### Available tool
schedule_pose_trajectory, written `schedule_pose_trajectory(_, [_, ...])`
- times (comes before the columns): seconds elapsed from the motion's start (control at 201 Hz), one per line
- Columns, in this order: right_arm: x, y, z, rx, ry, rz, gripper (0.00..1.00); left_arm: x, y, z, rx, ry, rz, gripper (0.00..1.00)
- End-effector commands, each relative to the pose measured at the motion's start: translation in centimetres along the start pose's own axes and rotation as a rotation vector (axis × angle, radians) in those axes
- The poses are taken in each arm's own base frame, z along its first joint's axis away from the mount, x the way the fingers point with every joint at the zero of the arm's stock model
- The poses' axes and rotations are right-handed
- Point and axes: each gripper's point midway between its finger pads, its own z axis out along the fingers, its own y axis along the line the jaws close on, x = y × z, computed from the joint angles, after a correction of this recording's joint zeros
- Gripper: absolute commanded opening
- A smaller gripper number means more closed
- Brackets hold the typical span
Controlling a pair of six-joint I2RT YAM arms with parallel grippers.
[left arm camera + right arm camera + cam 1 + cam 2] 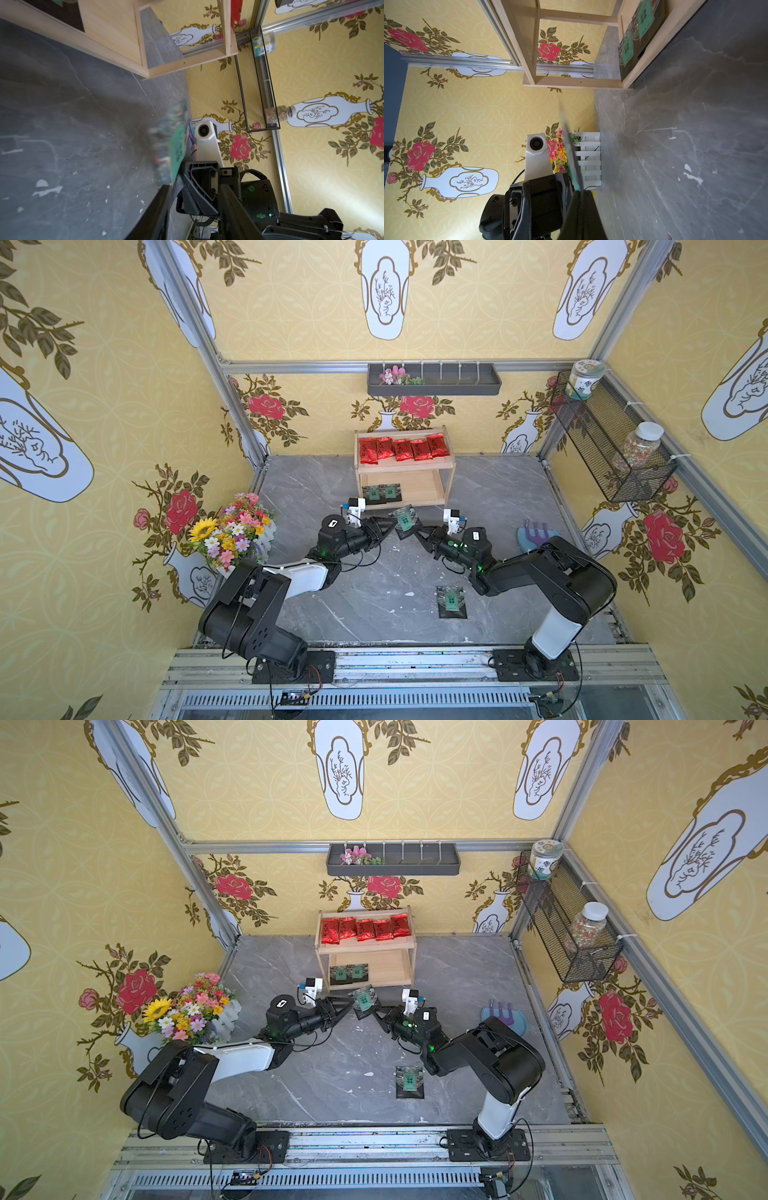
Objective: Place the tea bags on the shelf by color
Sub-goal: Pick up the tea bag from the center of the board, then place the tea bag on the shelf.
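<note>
Right gripper [410, 531] clamps the raised black tea bag [402, 518], left gripper [392, 525] beside it parted, apparently a handover; next it goes onto the far lower tier of the shelf [415, 489].

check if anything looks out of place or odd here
One black tea bag lies alone on the table, well away from the shelf. Another black bag hangs between the arms, pinched by the right gripper. White flecks dot the table, like chips.

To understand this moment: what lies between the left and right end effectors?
A black tea bag with a green label; both top views show it.
</note>
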Motion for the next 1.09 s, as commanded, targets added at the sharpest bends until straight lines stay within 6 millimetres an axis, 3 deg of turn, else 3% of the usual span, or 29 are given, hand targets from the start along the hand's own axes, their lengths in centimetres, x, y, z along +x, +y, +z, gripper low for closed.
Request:
schedule_pose_trajectory(0.0, [-1.3,0.3,0.9,-0.016,-0.047,-0.085,0.00,-0.1,0.7,-0.3,-0.034,0.015,0.016,0.47])
schedule_pose_trajectory(0.284, [-4.8,0.3,3.0,0.033,-0.170,-0.246,0.00,-1.1,0.6,-0.9,-0.035,0.022,0.018,0.52])
schedule_pose_trajectory(0.633, [-8.5,-0.7,5.6,0.068,-0.323,-0.357,0.01,-0.5,0.3,-1.5,-0.020,0.043,0.000,0.53])
schedule_pose_trajectory(1.086, [-11.0,-3.0,9.2,0.136,-0.298,-0.391,0.06,-0.6,0.2,-2.1,-0.028,0.033,0.013,0.54])
